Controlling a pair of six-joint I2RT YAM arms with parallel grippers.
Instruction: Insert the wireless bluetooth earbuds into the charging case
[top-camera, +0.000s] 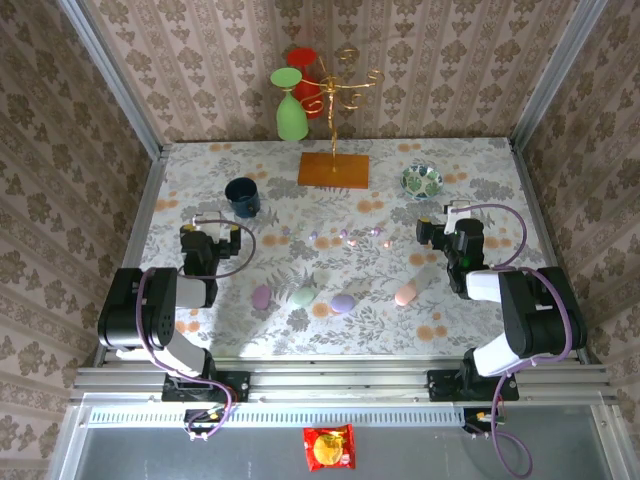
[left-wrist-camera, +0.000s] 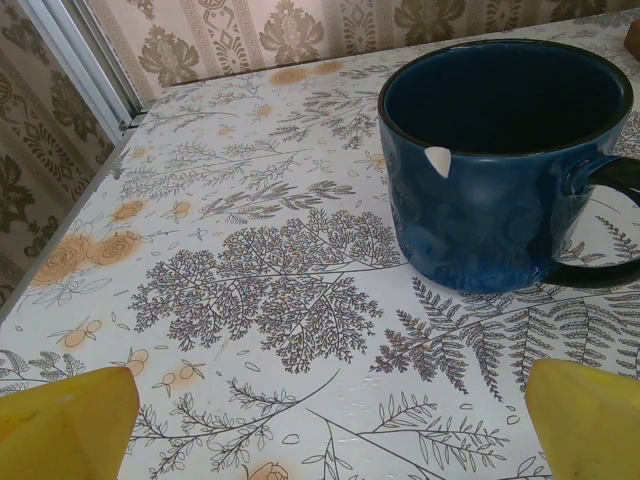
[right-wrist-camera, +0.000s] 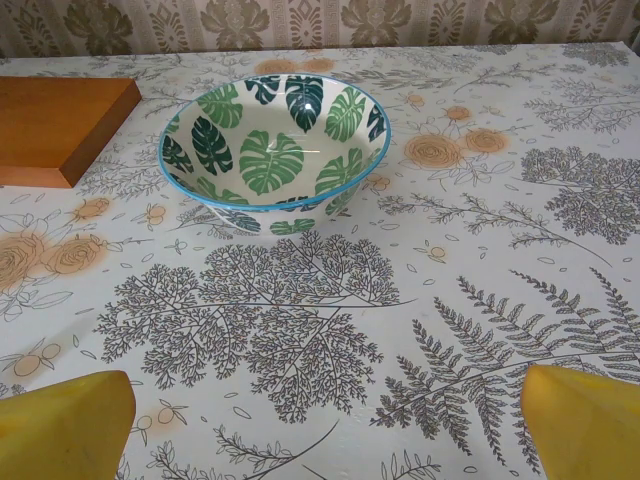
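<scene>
Cases (top-camera: 303, 296) shaped like eggs lie in a row near the table's (top-camera: 400, 335) front edge. Past them, mid-table, the tiny earbuds (top-camera: 340, 237) sit in a line running left to right. Each is too small to tell which way it points. The left gripper (left-wrist-camera: 325, 425), spread wide, faces a blue mug (left-wrist-camera: 500, 170). The right gripper (right-wrist-camera: 325, 420), spread wide too, faces a leafy bowl (right-wrist-camera: 275, 150). A wooden stand (top-camera: 333, 169) sits by the far edge.

Left arm (top-camera: 140, 310) low, jaws spread; right arm (top-camera: 535, 310) same
</scene>
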